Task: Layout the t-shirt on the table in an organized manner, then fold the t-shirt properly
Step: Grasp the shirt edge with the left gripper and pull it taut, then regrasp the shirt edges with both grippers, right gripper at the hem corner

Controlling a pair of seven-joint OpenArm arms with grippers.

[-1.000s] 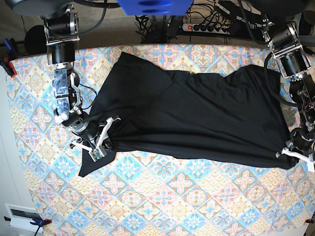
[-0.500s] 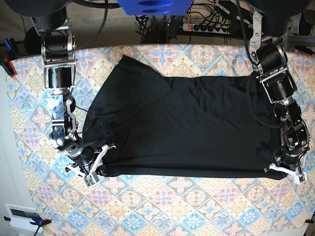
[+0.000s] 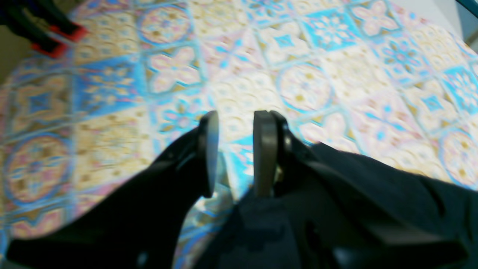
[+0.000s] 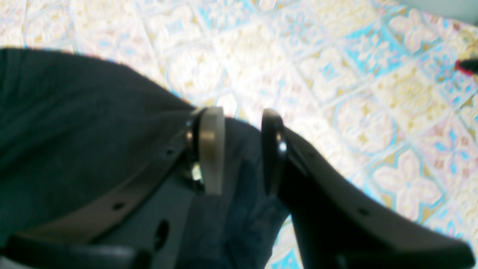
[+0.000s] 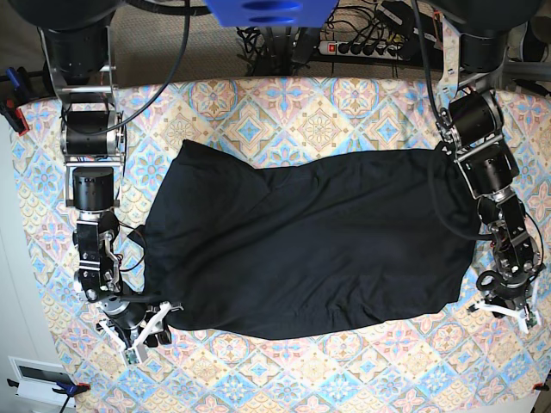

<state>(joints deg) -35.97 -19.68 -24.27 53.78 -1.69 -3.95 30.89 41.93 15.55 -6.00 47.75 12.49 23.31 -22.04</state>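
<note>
Working across the base view from its left side. We find the right gripper point(image 5: 146, 325) low over the table point(image 5: 284, 366), at the near left corner of the t-shirt point(image 5: 301, 241). In the right wrist view its fingers point(image 4: 211, 149) stand apart with a clear gap, and dark cloth lies in that gap and beneath it. We cannot tell whether either pad touches the cloth (the picture is soft here). The fingers are parted, not clenched. Ahead of this gripper point(image 4: 242, 149) there is bare patterned cloth; behind it and to one side the black fabric point(image 4: 74, 123) spreads away.

The t-shirt lies between the two grippers as a broad dark sheet, roughly rectangular, with a diagonal fold ridge toward the upper left. Its near edge runs from beside the right gripper toward the left gripper point(image 5: 504, 310), curving outward in the middle. Patterned table shows all round it.

At the base view's right side the left gripper sits near the near right corner of the shirt, just off the fabric edge. In the left wrist view its fingers point(image 3: 264, 149) are likewise parted, and between them we see tiled table cloth point(image 3: 261, 56), with dark fabric lower in the gap. The black fabric point(image 3: 373, 179) begins beside and behind the gripper's point(image 3: 235, 149) outer finger (contact there is unclear). This gripper is released and grasps nothing.

A red and black clamp point(image 3: 44, 33) shows at the table edge, far ahead of the left gripper.
</note>
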